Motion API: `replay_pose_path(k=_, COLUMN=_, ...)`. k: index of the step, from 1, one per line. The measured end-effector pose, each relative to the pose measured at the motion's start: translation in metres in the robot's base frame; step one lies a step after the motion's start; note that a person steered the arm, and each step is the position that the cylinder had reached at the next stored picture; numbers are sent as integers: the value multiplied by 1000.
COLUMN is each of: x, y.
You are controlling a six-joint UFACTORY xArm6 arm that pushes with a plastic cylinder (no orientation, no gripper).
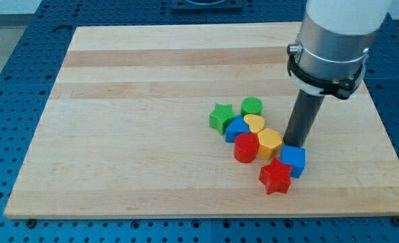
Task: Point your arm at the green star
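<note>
My tip (294, 144) — a bare rod, no pincer to report — touches the blue cube (294, 160); the green star (220, 117) lies well left, not yet reached.

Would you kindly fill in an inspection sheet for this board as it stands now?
Surface: a pale wooden board lying on a blue perforated table.
Job's things: the green star sits at the left end of the cluster, touching the blue block.
Clutter: green cylinder, yellow heart, yellow block, red cylinder, blue cube and red star, all bunched together.
Grippers: none fitted; my tip stands just behind the blue cube, at the cluster's right side, well apart from the green star.
Cables: nothing seen.
Surroundings: a dark object at the view's top edge, too cropped to identify.
</note>
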State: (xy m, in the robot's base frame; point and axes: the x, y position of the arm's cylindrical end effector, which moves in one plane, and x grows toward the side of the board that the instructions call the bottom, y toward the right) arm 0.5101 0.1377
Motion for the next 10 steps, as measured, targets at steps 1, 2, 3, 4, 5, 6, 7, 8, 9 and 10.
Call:
replay_pose_path(k=1, x=15, y=0)
replay_pose_path(k=2, x=32, y=0)
replay_pose_path(k=3, x=26, y=8)
replay_pose_path(k=4, x=-15, y=35)
replay_pose_path(k=5, x=-47, y=35)
replay_pose_path(k=6, x=-89, y=39)
replay_pose_path(k=7, x=-116, y=19)
replay_pose_path(k=8, x=-119, y=-23)
replay_pose_path(k=9, x=-117, y=-74)
replay_pose_path(k=10, x=-103, y=-130)
